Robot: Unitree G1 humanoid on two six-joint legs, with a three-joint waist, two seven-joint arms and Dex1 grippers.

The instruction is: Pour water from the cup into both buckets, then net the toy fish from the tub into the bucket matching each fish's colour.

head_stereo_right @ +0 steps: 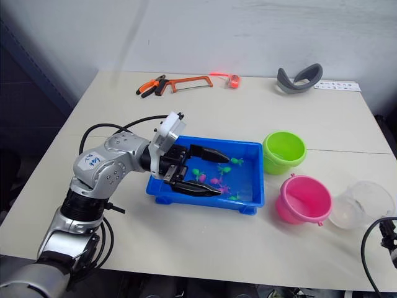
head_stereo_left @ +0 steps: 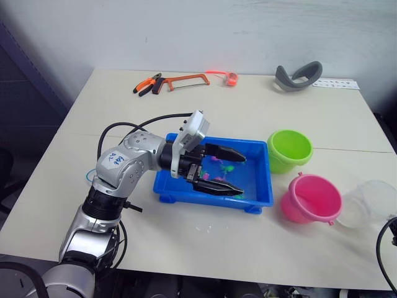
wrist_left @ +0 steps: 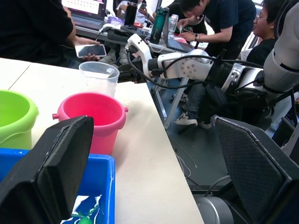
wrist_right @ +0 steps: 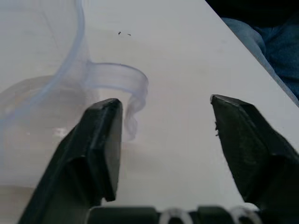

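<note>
The blue tub (head_stereo_left: 264,181) lies mid-table with small pink and green toy fish (head_stereo_right: 217,180) in it. My left gripper (head_stereo_left: 240,174) hovers over the tub, open, nothing between its fingers (wrist_left: 51,172). The lime green bucket (head_stereo_left: 289,149) and the pink bucket (head_stereo_left: 312,198) stand just right of the tub. Further right, near the table's edge, sits the clear cup (head_stereo_left: 372,202). My right gripper (wrist_right: 166,105) is open at the cup's handle (wrist_right: 128,81), which curves just off one finger (wrist_right: 100,140) without being held.
At the back of the table lie an orange hacksaw (head_stereo_left: 189,80), pliers (head_stereo_left: 149,85) and a grey curved band (head_stereo_left: 299,77). The table's right edge runs close to the cup. Beyond it, in the left wrist view, people (wrist_left: 219,18) sit.
</note>
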